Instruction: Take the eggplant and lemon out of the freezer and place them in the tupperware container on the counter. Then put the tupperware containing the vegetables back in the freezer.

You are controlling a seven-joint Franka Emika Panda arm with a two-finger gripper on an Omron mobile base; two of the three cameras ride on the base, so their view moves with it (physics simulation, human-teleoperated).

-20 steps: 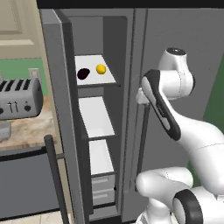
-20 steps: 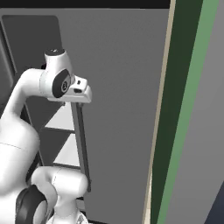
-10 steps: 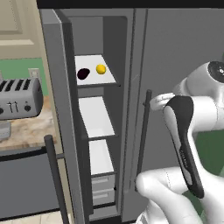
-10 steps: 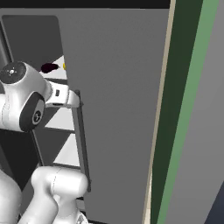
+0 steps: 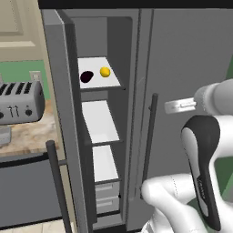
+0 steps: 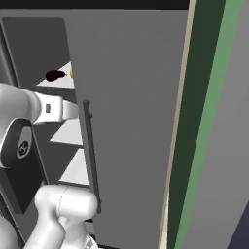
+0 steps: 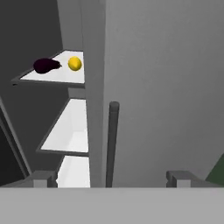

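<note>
The freezer (image 5: pixel 98 123) stands open, its grey door (image 5: pixel 59 91) swung out to the left. On its top white shelf lie the dark eggplant (image 5: pixel 86 76) and the yellow lemon (image 5: pixel 105 72); the hand view shows the eggplant (image 7: pixel 45 65) and lemon (image 7: pixel 75 64) at upper left. My gripper (image 7: pixel 111 179) is open and empty, well right of the shelf, facing the wider door's dark handle (image 7: pixel 112 140). From the left base the gripper (image 5: pixel 169 107) hovers just right of that handle (image 5: pixel 149 136). A grey tupperware container (image 5: pixel 3 135) peeks in at the left edge on the counter (image 5: pixel 32 136).
A silver toaster (image 5: pixel 20 102) stands on the counter left of the freezer door. The door's long dark handle (image 5: pixel 57 182) juts toward me low on the left. The wider grey door (image 6: pixel 131 121) is shut. A green wall (image 6: pixel 209 121) closes off the right.
My hand has drawn back to the right and a little down, away from the wider door's handle. The elbow swung right. The jaws widened a little. Eggplant and lemon have not moved.
</note>
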